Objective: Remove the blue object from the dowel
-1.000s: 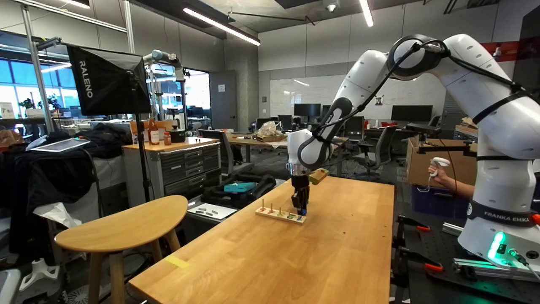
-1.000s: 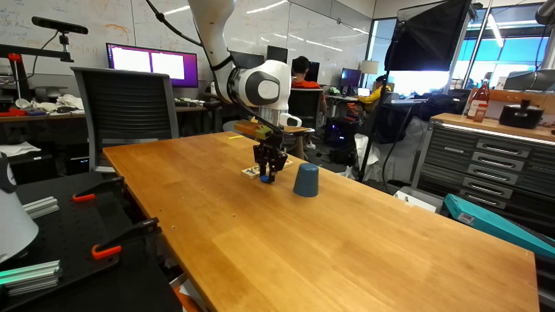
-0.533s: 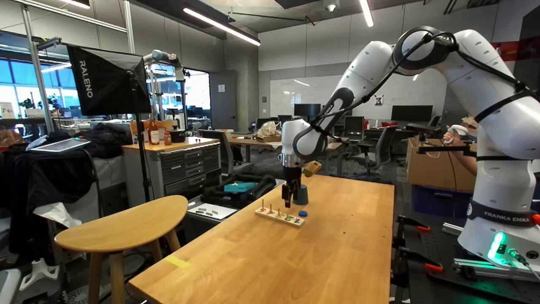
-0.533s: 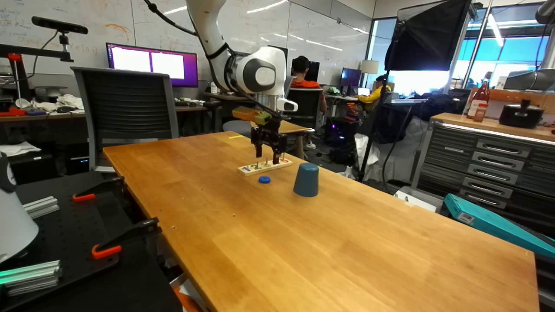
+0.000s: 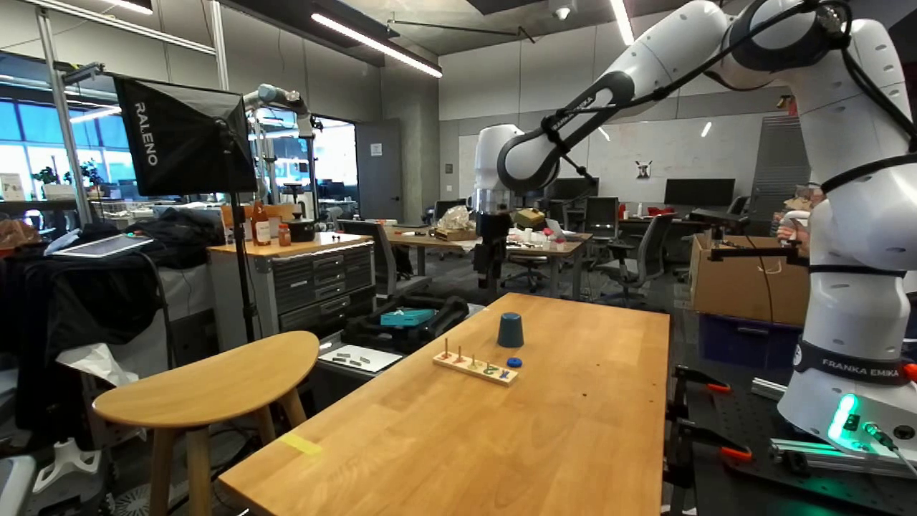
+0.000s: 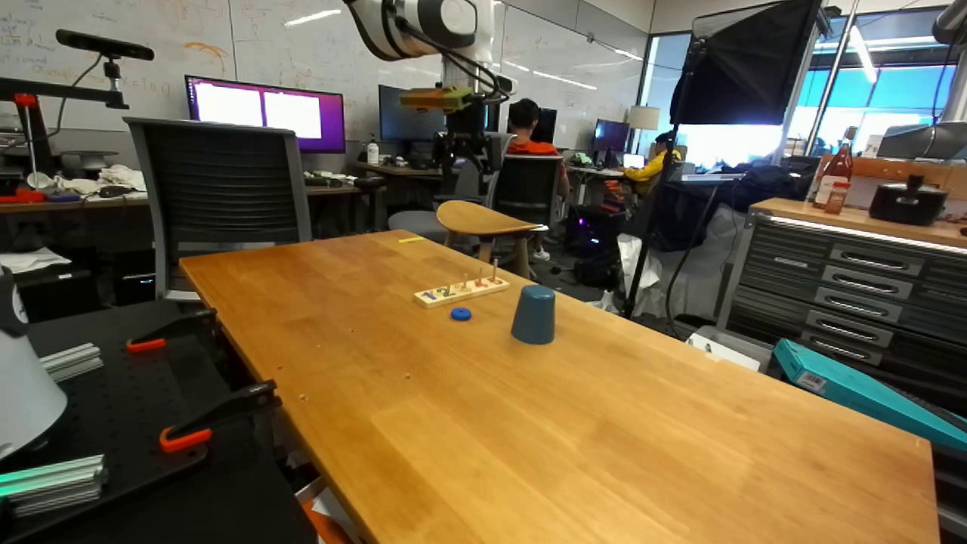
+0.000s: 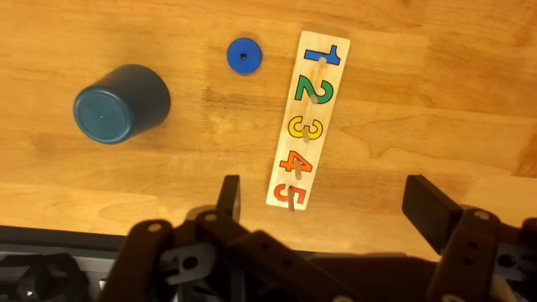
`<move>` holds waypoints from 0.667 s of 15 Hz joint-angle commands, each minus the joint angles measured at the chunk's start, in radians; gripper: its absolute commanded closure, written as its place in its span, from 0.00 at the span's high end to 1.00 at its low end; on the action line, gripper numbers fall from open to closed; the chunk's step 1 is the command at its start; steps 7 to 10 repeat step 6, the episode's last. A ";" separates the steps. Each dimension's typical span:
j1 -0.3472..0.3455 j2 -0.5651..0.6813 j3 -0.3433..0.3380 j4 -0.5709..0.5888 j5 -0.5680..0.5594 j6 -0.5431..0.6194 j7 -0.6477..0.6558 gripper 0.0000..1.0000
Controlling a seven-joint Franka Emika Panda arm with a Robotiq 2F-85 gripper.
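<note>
The blue object, a flat round disc point(image 7: 243, 56) with a small centre hole, lies on the tabletop beside a pale numbered strip point(image 7: 331, 113). In both exterior views the blue disc point(image 5: 514, 362) point(image 6: 461, 313) rests apart from that strip. The dowel point(image 7: 322, 61), a short peg at the blue number 1, stands bare; pegs of growing height rise from the other numbers. High above the table my gripper point(image 7: 325, 195) is open, its fingers point(image 7: 229, 195) wide apart with nothing held. An exterior view shows the gripper point(image 6: 470, 159) well clear of everything on the table.
A blue-grey upturned cup point(image 7: 102, 115) stands near the disc, also on the wooden table point(image 5: 573, 430). The table's long edge runs close to the strip. A wooden stool point(image 5: 215, 380) and a drawer cabinet point(image 5: 315, 283) stand beyond that edge.
A second ago my gripper was down around the blue disc beside the strip. It has opened, let go of the disc and risen high; disc and strip stay on the table.
</note>
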 commanded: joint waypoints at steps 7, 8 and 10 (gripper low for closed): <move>-0.009 -0.039 0.007 -0.005 -0.011 -0.093 -0.005 1.00; -0.009 -0.039 0.007 -0.005 -0.011 -0.093 -0.005 1.00; -0.009 -0.039 0.007 -0.005 -0.011 -0.093 -0.005 1.00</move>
